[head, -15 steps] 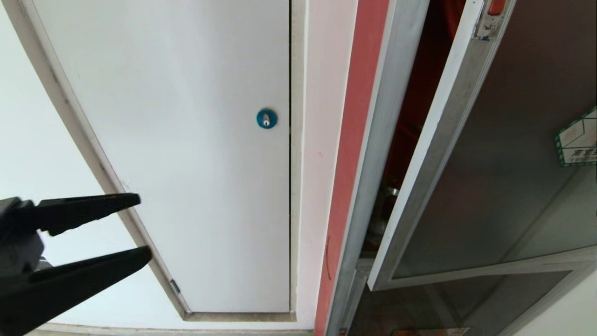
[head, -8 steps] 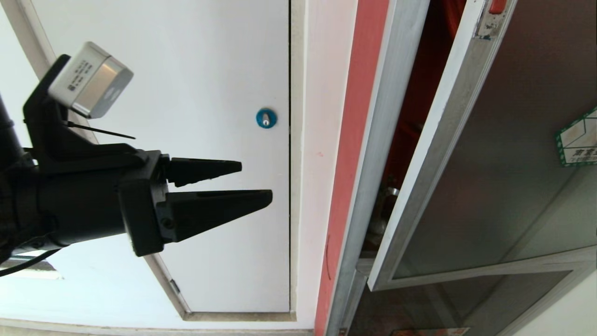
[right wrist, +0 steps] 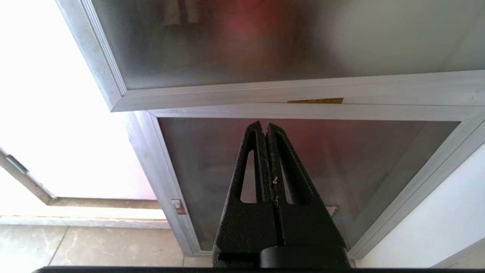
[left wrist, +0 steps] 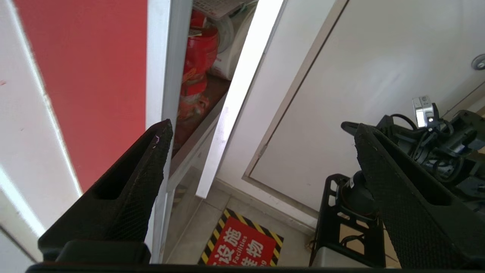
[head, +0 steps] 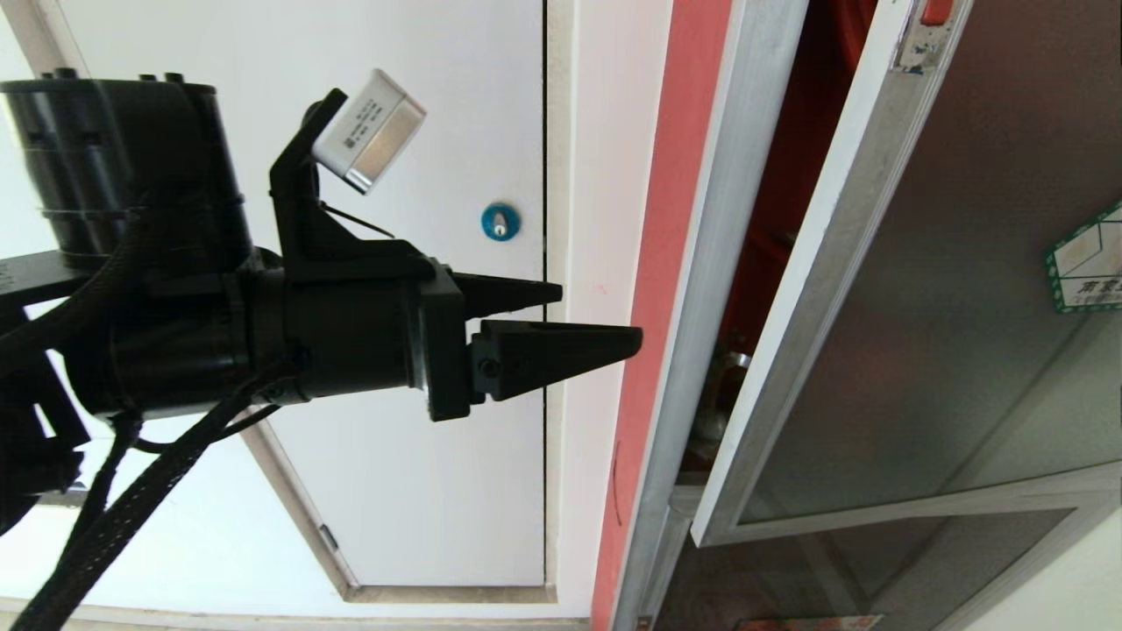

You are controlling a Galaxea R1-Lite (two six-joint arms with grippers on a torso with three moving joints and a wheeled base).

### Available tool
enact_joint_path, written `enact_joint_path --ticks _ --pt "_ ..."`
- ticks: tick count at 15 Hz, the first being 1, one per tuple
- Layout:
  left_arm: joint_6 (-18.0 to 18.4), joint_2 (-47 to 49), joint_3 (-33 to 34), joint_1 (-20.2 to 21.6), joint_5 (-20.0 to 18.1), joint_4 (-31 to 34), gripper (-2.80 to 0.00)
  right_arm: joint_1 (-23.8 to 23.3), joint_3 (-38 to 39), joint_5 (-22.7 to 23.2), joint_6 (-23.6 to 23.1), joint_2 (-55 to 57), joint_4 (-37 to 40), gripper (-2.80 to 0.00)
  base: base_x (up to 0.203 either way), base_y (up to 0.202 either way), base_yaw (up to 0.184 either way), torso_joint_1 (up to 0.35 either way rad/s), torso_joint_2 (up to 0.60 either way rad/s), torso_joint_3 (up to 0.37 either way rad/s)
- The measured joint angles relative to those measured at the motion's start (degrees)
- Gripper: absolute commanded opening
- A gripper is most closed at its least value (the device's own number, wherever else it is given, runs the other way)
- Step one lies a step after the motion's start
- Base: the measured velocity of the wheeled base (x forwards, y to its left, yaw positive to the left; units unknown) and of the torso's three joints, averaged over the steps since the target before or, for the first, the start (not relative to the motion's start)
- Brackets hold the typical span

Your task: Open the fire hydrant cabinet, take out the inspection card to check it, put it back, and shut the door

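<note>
The fire hydrant cabinet [head: 701, 263] has a silver frame, and its door [head: 947, 307] of dark glass stands partly ajar. A green-edged sticker [head: 1087, 258] and a red latch [head: 933, 10] sit on the door. My left gripper [head: 600, 314] is open and empty, level, its tips just short of the cabinet frame. In the left wrist view the left gripper [left wrist: 262, 127] faces the gap, where a red valve [left wrist: 197, 57] and white hose [left wrist: 227, 57] show. A printed whitish sheet [left wrist: 218, 5] there may be the inspection card. My right gripper [right wrist: 265, 125] is shut and empty below the door.
A plain white panel with a blue round lock [head: 500, 222] lies behind the left arm. A red wall strip [head: 675, 219] borders the cabinet. A shorter dark glass panel [right wrist: 303, 163] sits under the door. A red floor sign with yellow-black edging [left wrist: 242, 246] lies below.
My left arm has risen and swung right, from the picture's left edge across the white panel to the cabinet frame, its fingers open throughout. The door has not moved.
</note>
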Motion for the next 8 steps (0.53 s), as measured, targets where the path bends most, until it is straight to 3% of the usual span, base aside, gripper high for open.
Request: enact_joint_path --ticks 1,2,8 --pt "-0.04 1.44 -1.57 -0.78 0.26 0.15 0.00 0.00 0.00 0.00 -0.02 0.00 0.00 -2.80 0.000 0.000 0.000 0.000 0.00 0.000" --pt "-0.09 2.97 -3.35 -1.88 1.04 0.11 -2.80 0.00 0.00 0.00 -0.02 0.00 0.00 -2.80 0.000 0.000 0.000 0.000 0.00 0.000" --pt "-0.26 6.60 -5.47 -4.69 2.12 -0.02 -2.80 0.00 0.00 0.02 -0.02 0.00 0.00 -2.80 0.000 0.000 0.000 0.000 0.00 0.000"
